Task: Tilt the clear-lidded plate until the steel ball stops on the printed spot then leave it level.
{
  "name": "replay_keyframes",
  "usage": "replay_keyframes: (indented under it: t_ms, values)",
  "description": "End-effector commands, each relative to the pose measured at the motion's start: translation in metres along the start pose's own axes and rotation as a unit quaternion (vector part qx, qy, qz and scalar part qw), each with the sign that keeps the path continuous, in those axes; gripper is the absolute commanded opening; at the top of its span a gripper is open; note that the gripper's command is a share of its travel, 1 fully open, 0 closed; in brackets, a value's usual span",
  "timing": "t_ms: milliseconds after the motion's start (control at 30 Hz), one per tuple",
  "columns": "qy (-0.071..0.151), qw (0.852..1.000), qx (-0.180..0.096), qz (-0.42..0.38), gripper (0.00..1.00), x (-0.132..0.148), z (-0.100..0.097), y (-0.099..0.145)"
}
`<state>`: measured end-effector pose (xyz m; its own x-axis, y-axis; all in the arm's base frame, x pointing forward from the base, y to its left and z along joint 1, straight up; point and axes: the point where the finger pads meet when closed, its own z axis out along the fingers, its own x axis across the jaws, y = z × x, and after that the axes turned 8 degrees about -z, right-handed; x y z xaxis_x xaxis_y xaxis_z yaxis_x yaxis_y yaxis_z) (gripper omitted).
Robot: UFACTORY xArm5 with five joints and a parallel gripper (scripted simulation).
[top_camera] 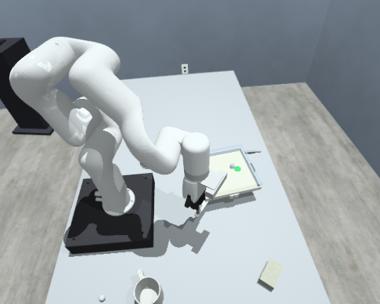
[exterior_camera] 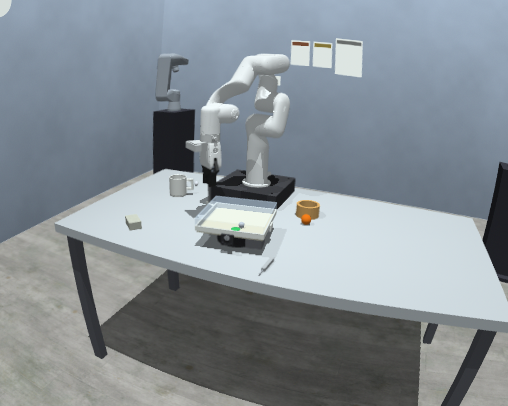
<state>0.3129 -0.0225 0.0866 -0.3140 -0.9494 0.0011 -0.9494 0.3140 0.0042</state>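
Observation:
The clear-lidded plate point(top_camera: 233, 172) is a cream tray on a dark pivot base point(exterior_camera: 231, 239), in the middle of the table. The steel ball point(top_camera: 232, 165) lies just beside the green printed spot point(top_camera: 237, 168), touching its edge rather than centred on it. Both also show in the exterior view, the ball point(exterior_camera: 241, 224) and the spot point(exterior_camera: 235, 229). My gripper point(top_camera: 194, 205) points down at the plate's corner nearest the robot base and is shut on a small handle there point(exterior_camera: 210, 192). The plate looks slightly tilted.
A white mug point(top_camera: 146, 290) and a small white ball point(top_camera: 102, 298) are near the table's front edge. A beige block point(top_camera: 270, 274) lies to the right. A pen point(top_camera: 254, 152) lies past the plate. A wooden ring point(exterior_camera: 308, 207) and an orange ball point(exterior_camera: 306, 219) sit beside the robot base.

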Motion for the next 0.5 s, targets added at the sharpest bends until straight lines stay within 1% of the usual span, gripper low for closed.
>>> replay_keyframes:
  t_ms: [0, 467]
  values:
    - [-0.001, 1.000, 0.002, 0.000, 0.00, -0.0004, -0.0015, -0.0019]
    - [-0.001, 1.000, 0.002, -0.001, 0.00, -0.0005, -0.0010, -0.0003]
